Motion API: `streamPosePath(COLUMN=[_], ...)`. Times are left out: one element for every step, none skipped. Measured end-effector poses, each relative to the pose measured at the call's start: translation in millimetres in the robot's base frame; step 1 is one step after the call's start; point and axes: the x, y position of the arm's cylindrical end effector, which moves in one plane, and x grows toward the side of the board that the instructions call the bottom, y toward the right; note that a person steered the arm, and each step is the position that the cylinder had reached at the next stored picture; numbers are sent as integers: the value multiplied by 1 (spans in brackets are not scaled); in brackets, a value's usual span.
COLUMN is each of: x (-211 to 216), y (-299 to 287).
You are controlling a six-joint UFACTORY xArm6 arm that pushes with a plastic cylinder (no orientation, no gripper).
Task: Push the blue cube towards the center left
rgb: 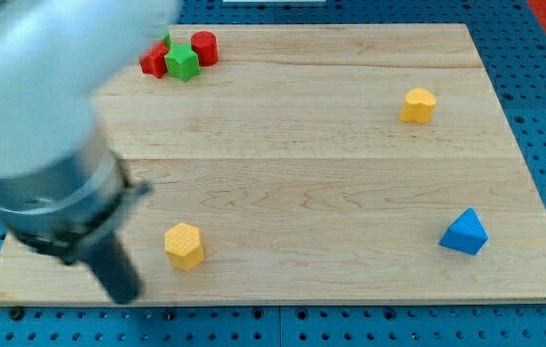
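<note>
The blue block (464, 232) lies near the view's bottom right corner of the wooden board (302, 173); it looks angular, like a wedge. My arm fills the view's left side, large and blurred. Its dark rod slants down to my tip (126, 291) near the board's bottom left edge. My tip is far to the left of the blue block. It is close to a yellow hexagonal block (184, 245), just left of and below it, and I cannot tell whether they touch.
A cluster lies at the view's top left: a red block (154, 61), a green block (183, 63) and a red cylinder (204, 47). Another yellow block (418, 104) lies at the upper right. Blue pegboard (543, 96) surrounds the board.
</note>
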Motion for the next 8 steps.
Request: streamPosePath(x=[-31,-55,-49,-36,-77,-92,-108,-143], y=[-69,-77,-69,-76,-86,-85,-62,-32])
